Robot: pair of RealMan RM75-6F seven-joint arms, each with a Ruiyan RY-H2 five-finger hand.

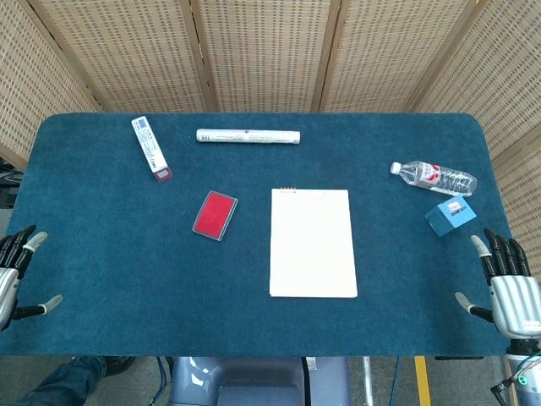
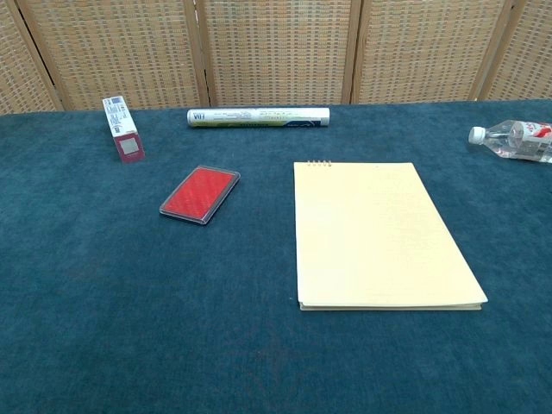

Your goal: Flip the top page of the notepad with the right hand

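Note:
A pale yellow notepad [image 1: 312, 243] [image 2: 377, 233] lies flat and closed in the middle of the blue table, its binding at the far edge. My right hand [image 1: 505, 288] hovers at the table's near right corner, well to the right of the notepad, fingers spread and holding nothing. At the near left edge my left hand [image 1: 15, 275] is also spread and empty. The chest view shows neither hand.
A red flat case [image 1: 215, 215] lies left of the notepad. A white tube [image 1: 248, 136] and a white-and-red box [image 1: 150, 147] lie at the back. A water bottle [image 1: 434, 178] and a small blue box [image 1: 450, 215] sit right of the notepad, beyond my right hand.

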